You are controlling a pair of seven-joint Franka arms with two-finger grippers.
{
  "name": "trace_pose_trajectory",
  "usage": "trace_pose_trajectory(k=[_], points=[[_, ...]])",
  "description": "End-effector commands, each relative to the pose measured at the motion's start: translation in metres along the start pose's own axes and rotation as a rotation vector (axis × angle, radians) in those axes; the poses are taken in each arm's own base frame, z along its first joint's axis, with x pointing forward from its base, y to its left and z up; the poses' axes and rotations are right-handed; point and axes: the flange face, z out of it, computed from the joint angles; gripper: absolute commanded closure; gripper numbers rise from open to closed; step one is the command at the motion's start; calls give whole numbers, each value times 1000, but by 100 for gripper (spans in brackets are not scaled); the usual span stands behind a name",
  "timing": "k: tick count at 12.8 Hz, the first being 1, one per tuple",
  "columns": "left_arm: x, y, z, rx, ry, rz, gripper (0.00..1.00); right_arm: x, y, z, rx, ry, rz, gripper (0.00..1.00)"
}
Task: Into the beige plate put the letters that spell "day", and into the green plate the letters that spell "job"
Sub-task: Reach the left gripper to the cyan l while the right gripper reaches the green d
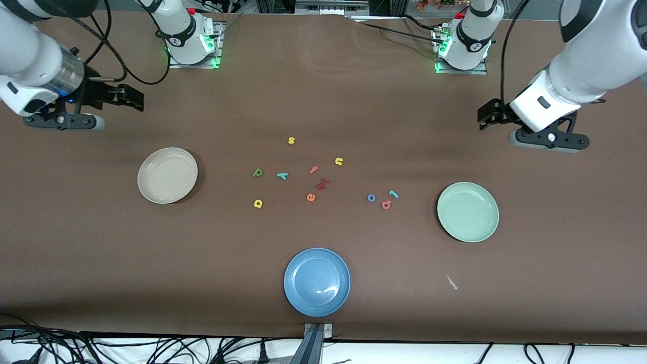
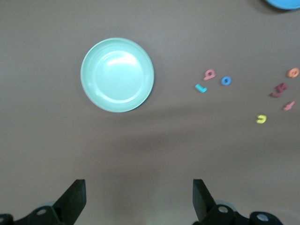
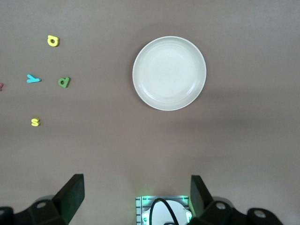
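The beige plate (image 1: 167, 175) (image 3: 169, 73) lies empty toward the right arm's end. Beside it toward the middle are the dark green d (image 1: 258, 172) (image 3: 63, 82), teal y (image 1: 282, 175) (image 3: 33, 78) and yellow a (image 1: 258, 203) (image 3: 53, 41). At the left arm's end, the green plate (image 1: 467, 212) (image 2: 117, 75) holds nothing either. The blue o (image 1: 371, 197) (image 2: 226, 80), teal j (image 1: 394, 193) (image 2: 200, 87) and pink-red b (image 1: 386, 204) (image 2: 209, 74) are grouped beside it. My right gripper (image 1: 126, 97) (image 3: 136, 194) hangs open over bare table. My left gripper (image 1: 488, 115) (image 2: 139, 197) is also open over bare table.
A blue plate (image 1: 317, 281) sits nearest the front camera. Spare letters lie mid-table: yellow s (image 1: 291, 140), yellow u (image 1: 338, 161), pink f (image 1: 314, 170), orange e (image 1: 310, 197) and a dark red pair (image 1: 322, 183). A small pale scrap (image 1: 451, 282) lies near the green plate.
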Motion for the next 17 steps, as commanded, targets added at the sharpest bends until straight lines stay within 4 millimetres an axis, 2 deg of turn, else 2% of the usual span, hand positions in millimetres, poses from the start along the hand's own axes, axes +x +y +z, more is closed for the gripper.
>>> trace_pose_trajectory(k=[1,2,4,5,6,8,9,11,14,17], points=[[37,50,9,-25,-9,-57,0,-11,-33,-4,-3,-4,-33,0],[46,58,16,-36,-15,-67,0,-14,-48,-2,-10,-6,-52,0],[65,80,32,-41,-18,-55,0,-14,-72,16,-31,-21,79,0],[74,83,44,-43,-27,-60,0,-15,-100,24,-37,-4,99,0],[83,86,50,-54,-3,-54,0,-12,-118,35,-42,-1,125,0],[96,108,80,-52,4,-34,0,-1,-154,65,-34,0,151,0],[106,114,95,-59,22,-37,0,3,-170,80,-23,14,185,0],[119,117,121,-67,19,-127,0,4,-191,114,-7,35,203,0],[119,112,133,-53,-7,-286,0,6,-198,176,47,107,199,0],[136,69,163,-39,-54,-356,0,18,-201,237,94,127,211,0]])
